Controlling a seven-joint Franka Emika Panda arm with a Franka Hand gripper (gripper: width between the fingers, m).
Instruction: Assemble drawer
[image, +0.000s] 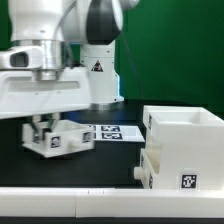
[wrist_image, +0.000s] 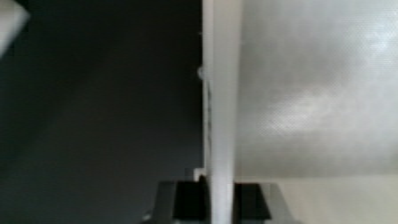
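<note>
In the exterior view my gripper (image: 44, 127) points down at the left, with its jaws closed on the wall of a small white tray (image: 60, 139). The tray carries square tags and is on or just above the black table. In the wrist view the two dark fingers (wrist_image: 180, 201) stand on either side of the tray's thin white wall (wrist_image: 221, 100), and the gripper (wrist_image: 221, 196) is shut on it. The tray's white inside (wrist_image: 320, 100) lies beyond the wall. The large white casing (image: 190, 135) stands at the exterior view's right, open at the top, with a tag (image: 187, 182) on its front. A second white part (image: 148, 168), perhaps the other tray, sits at its lower left.
The marker board (image: 110, 131) lies flat on the black table between the held tray and the casing. The robot's white base (image: 98, 60) stands behind it. A white strip (image: 60, 205) runs along the front edge. A green wall is at the back.
</note>
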